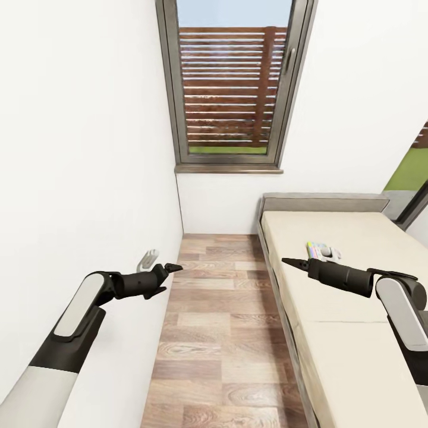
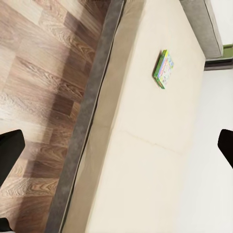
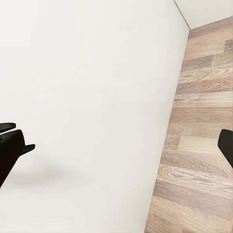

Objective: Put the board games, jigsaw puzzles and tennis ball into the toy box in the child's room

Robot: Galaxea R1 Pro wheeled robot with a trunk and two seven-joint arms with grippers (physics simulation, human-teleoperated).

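A flat, green-edged printed board game lies on the beige mattress of the bed, near the grey headboard. The left wrist view shows the same board game on the bed. My right gripper hovers open over the bed's near edge, just short of the game. My left gripper is open over the floor beside the white wall. Both hold nothing, and their dark fingers stand wide apart. The table, toy box, jigsaw puzzles and tennis ball are out of view.
A narrow strip of wood-plank floor runs between the white wall on the left and the bed. A tall window closes the far end. A small grey part of my wrist sits by my left gripper.
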